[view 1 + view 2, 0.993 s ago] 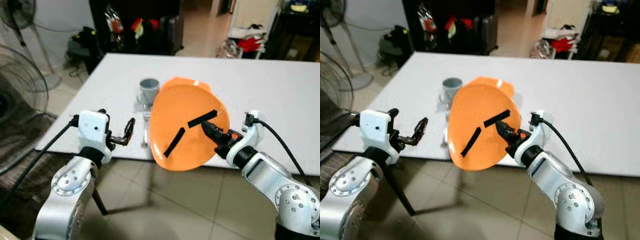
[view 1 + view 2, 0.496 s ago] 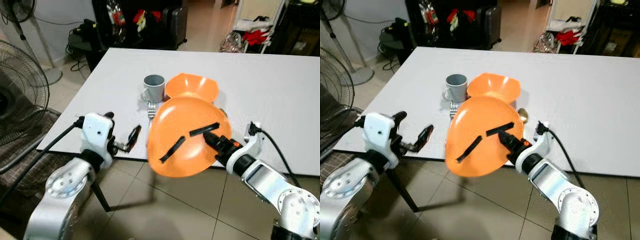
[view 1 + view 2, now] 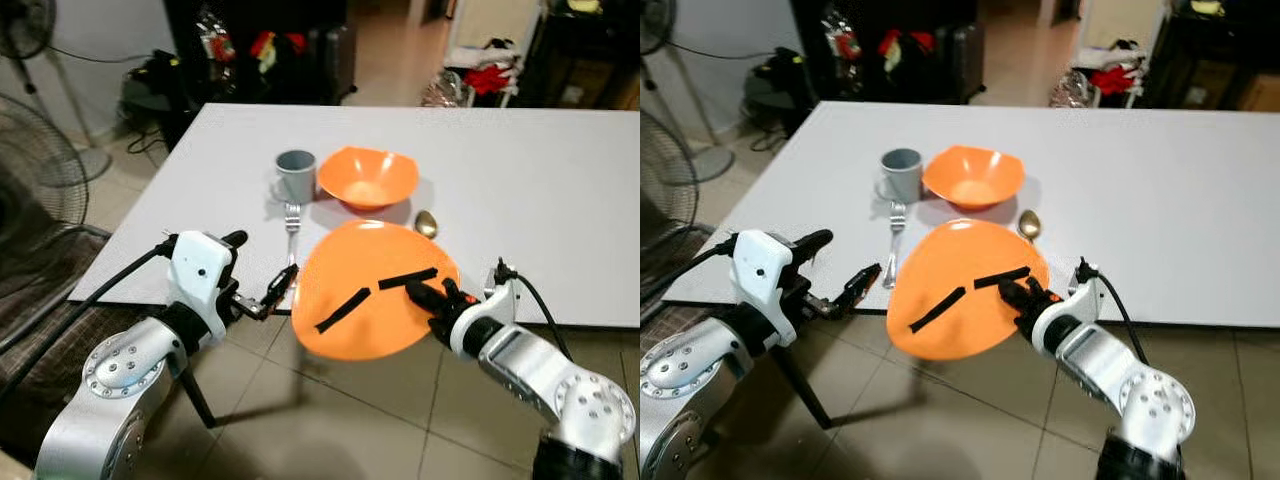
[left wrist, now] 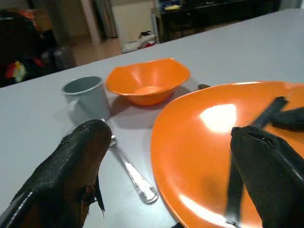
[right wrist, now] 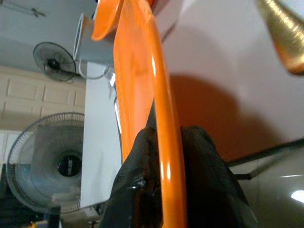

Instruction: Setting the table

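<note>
White desk [image 3: 520, 190] over a tiled floor [image 3: 300, 420]. On it: grey mug [image 3: 296, 175], orange bowl [image 3: 368, 180] just beside it, fork [image 3: 292, 225] in front of the mug, gold spoon [image 3: 426, 222] in front of the bowl.

Head views evenly lit and bright indoors, fairly sharp; white worktop [image 3: 520, 190] near blown out, room behind it dim. Soft shadows under the grey mug [image 3: 296, 175] and orange bowl [image 3: 368, 180] fall towards the camera. Left wrist view: bright glare patch on the orange plate [image 4: 209, 147], left tool fingers [image 4: 71, 171] close up and out of focus, background soft. Right wrist view: specular streak along the plate rim, gold spoon [image 5: 282, 33] blurred at the frame edge, floor tiles [image 5: 275, 190] reflecting light, standing fan [image 5: 52, 166] soft.
</note>
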Tool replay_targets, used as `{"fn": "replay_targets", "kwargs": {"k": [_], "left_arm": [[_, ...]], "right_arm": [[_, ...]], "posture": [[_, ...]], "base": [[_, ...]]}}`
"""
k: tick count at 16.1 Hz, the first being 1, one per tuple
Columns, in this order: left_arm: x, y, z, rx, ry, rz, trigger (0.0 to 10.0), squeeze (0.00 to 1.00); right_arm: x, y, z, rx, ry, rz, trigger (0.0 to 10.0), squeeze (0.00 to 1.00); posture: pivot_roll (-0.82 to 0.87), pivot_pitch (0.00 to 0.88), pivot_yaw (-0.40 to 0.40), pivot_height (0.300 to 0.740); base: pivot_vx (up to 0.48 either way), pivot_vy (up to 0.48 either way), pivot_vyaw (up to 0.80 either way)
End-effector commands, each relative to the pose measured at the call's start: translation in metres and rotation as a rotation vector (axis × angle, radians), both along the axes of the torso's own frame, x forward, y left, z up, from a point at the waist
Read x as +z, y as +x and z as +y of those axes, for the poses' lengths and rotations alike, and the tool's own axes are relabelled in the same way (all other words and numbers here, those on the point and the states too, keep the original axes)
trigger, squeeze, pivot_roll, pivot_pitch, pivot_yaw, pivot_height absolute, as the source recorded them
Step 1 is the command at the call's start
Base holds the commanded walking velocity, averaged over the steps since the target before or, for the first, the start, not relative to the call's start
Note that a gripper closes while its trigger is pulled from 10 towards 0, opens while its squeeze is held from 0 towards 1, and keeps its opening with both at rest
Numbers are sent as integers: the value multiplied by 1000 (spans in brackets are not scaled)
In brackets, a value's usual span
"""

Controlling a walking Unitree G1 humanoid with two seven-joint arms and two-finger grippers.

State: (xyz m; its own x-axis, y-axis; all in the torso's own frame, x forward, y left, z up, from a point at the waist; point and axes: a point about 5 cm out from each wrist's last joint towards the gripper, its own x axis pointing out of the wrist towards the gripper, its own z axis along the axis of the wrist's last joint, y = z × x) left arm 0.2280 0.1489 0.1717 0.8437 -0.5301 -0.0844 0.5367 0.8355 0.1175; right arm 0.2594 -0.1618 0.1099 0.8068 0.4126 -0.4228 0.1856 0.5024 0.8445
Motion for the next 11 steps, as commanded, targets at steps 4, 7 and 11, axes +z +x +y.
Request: {"fn": "replay_targets", "kwargs": {"k": [4,7,11], "left_arm": [[2,-2,-2,-38,17,8,10000,0],[0,-4,-3,-53,15,18,10000,0],[-14,-17,-6,-137,48,124,10000,0]], "right_arm": [[3,27,0,-27,31,-4,10000,0],[-2,43,0,-64,65,22,10000,0],[-10,59,2,-109,74,34,10000,0]], "posture": [[-60,0,51,740],[-49,0,43,740],[-45,0,45,740]], "base": [[0,0,0],[0,0,0],[0,0,0]]}}
